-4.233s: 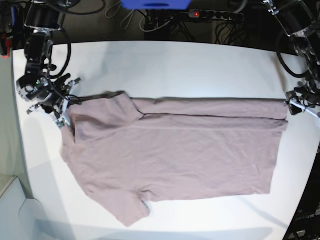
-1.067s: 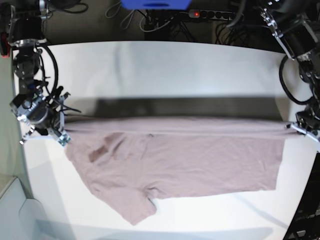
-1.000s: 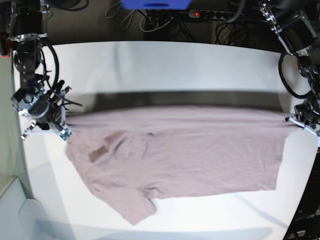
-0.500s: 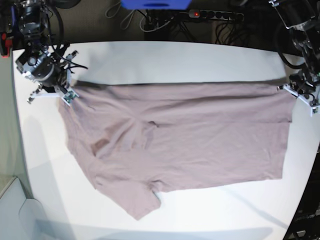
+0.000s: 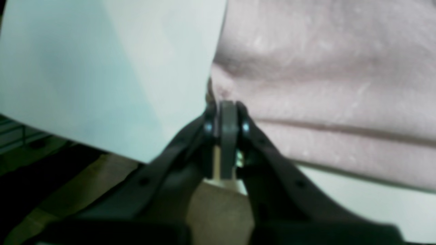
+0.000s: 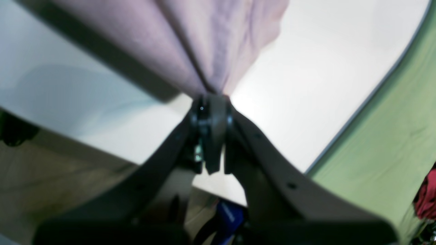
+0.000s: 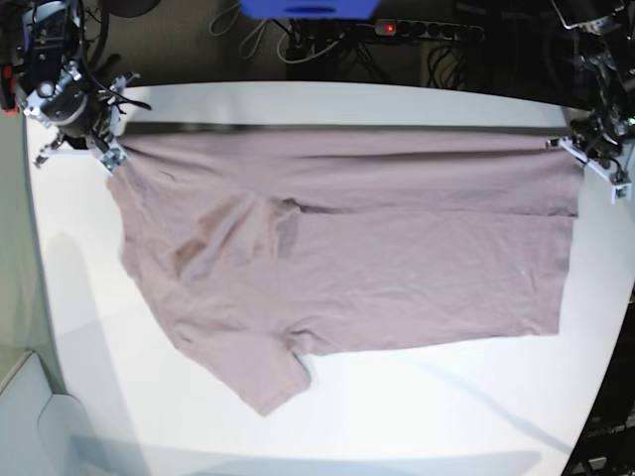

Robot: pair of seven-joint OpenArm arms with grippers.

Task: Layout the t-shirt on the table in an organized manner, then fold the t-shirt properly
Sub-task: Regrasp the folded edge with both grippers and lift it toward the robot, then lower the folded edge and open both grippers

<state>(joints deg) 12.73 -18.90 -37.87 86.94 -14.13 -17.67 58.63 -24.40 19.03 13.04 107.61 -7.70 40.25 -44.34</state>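
I am holding the t-shirt (image 7: 347,248) spread across the worktop (image 7: 397,426): right gripper (image 7: 109,157) pinching its 10 o'clock corner, left gripper (image 7: 575,149) pinching its 2 o'clock corner.

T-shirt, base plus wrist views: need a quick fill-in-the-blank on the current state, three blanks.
1. The t-shirt is a dusty ____ color.
2. The left claw is ____ on the edge of the t-shirt.
3. The right claw grips the shirt at the base view's ____ side, above the white table.

Missing words: pink; shut; left
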